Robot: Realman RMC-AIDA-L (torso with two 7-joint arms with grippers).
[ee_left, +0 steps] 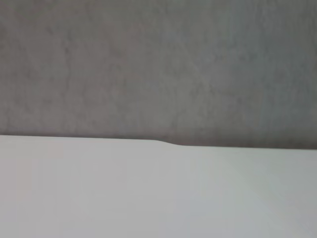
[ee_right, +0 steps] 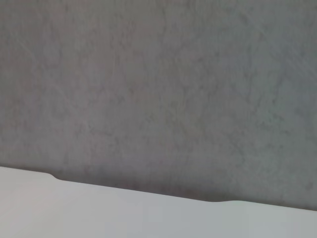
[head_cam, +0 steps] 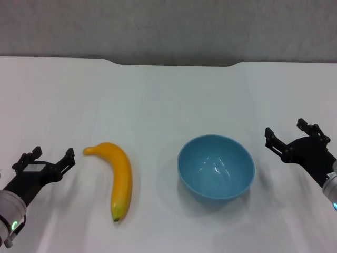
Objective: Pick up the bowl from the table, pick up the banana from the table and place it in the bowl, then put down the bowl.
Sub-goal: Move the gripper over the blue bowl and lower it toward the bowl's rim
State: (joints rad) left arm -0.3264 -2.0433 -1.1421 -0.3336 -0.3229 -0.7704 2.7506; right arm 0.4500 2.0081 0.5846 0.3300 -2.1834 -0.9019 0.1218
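Note:
A glossy light-blue bowl (head_cam: 216, 167) stands upright and empty on the white table (head_cam: 158, 100), right of centre. To its left lies a curved yellow-orange banana (head_cam: 118, 178), its dark tip toward the near edge. My left gripper (head_cam: 45, 157) hovers open just left of the banana's stem end, holding nothing. Over at the right, apart from the bowl, my right gripper (head_cam: 292, 133) is open and empty. Both wrist views show only the table's far edge and the grey wall.
The table's far edge has a shallow notch (head_cam: 176, 64), also visible in the wrist views as notch (ee_left: 168, 144) and notch (ee_right: 133, 191). A grey wall (head_cam: 168, 26) rises behind it.

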